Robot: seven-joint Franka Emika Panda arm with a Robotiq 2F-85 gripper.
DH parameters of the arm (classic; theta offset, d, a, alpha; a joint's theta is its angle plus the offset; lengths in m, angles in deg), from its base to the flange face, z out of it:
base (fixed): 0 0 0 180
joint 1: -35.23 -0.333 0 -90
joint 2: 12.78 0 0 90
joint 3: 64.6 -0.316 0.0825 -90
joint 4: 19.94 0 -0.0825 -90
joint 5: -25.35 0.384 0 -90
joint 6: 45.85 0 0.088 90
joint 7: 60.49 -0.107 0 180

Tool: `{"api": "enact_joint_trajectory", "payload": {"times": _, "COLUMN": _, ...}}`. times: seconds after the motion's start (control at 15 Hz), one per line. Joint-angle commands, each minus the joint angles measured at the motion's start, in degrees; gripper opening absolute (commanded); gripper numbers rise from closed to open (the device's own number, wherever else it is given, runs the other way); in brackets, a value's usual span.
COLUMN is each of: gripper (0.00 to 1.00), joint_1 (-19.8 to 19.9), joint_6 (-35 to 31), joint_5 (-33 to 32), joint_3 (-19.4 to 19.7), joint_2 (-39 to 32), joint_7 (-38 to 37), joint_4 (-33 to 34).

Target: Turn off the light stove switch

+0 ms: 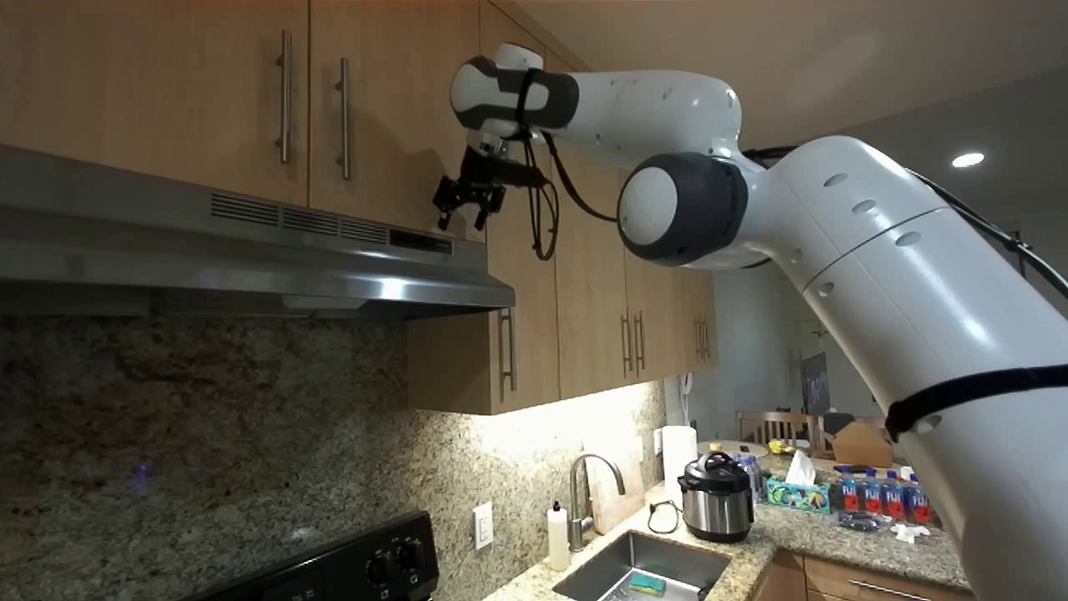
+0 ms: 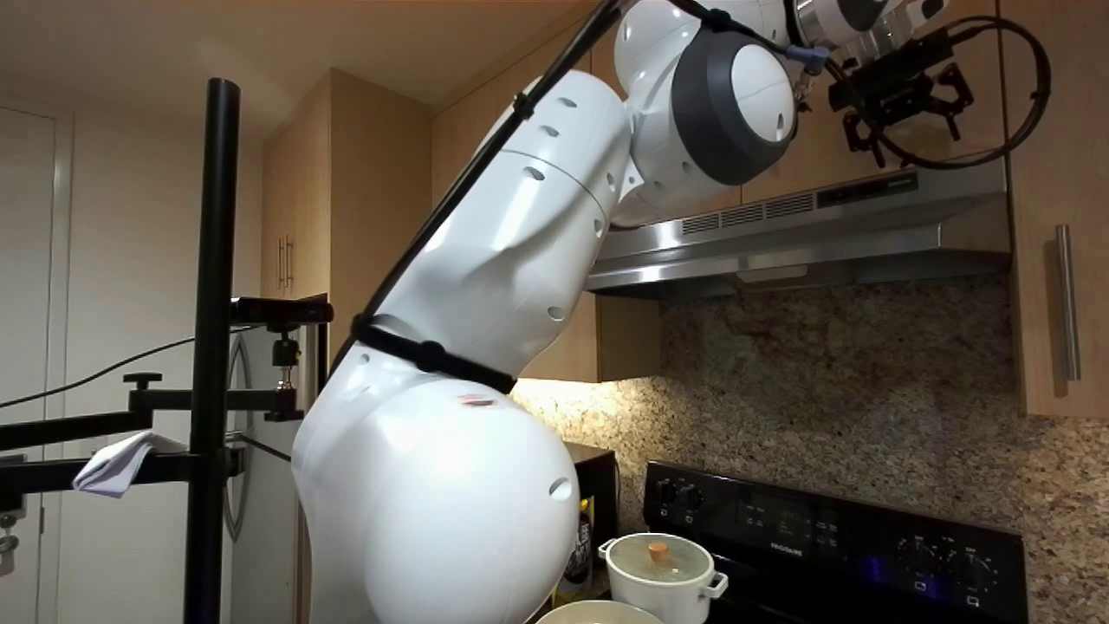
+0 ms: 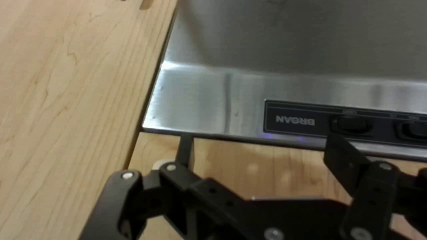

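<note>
At the left of the wrist view I record a pale wood panel [image 3: 73, 86]; its edge runs close along the end of the steel range hood [image 3: 283, 53]. Next comes my claw [image 3: 261, 143], its fingers [image 3: 185, 151] standing well apart, with open room between them and a wood cabinet front [image 3: 243, 160] behind. Both exterior views add what the wrist view does not: I hang near the hood's end, fingertips angled down near its control strip [image 3: 320, 130]. In them that strip reads only as a dark bar; the wrist view resolves inverted BROAN lettering [image 3: 295, 120]. Right of this, the nearer switch [image 3: 353, 124] lies just beyond the tip of the finger at right; contact I cannot tell. The farther switch [image 3: 415, 130] sits at the right edge of view. Labels are too blurred to say which serves the light.
</note>
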State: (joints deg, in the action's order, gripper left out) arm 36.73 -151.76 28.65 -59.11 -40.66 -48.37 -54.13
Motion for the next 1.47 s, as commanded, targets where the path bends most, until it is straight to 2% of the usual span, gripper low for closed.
{"api": "enact_joint_trajectory", "payload": {"times": 0.0, "gripper": 1.00, "joint_1": -0.38, "joint_6": -0.42, "joint_5": 1.13, "joint_3": -0.81, "joint_2": 2.43, "joint_7": -0.71, "joint_4": -2.46}}
{"api": "enact_joint_trajectory", "payload": {"times": 0.53, "gripper": 1.00, "joint_1": -3.73, "joint_6": -1.55, "joint_5": -0.79, "joint_3": 0.07, "joint_2": 4.40, "joint_7": -5.83, "joint_4": -4.47}}
{"api": "enact_joint_trajectory", "payload": {"times": 0.8, "gripper": 1.00, "joint_1": -3.00, "joint_6": -0.84, "joint_5": 0.64, "joint_3": 0.02, "joint_2": 7.29, "joint_7": -11.08, "joint_4": -7.94}}
{"api": "enact_joint_trajectory", "payload": {"times": 1.0, "gripper": 1.00, "joint_1": -2.98, "joint_6": -0.88, "joint_5": 0.06, "joint_3": 0.78, "joint_2": 10.49, "joint_7": -13.82, "joint_4": -12.92}}
{"api": "enact_joint_trajectory", "payload": {"times": 1.33, "gripper": 1.00, "joint_1": -3.95, "joint_6": -0.92, "joint_5": -3.58, "joint_3": 3.17, "joint_2": 18.26, "joint_7": -14.75, "joint_4": -25.22}}
{"api": "enact_joint_trajectory", "payload": {"times": 1.4, "gripper": 1.00, "joint_1": -3.03, "joint_6": 0.07, "joint_5": -1.32, "joint_3": 2.49, "joint_2": 12.05, "joint_7": -13.11, "joint_4": -16.15}}
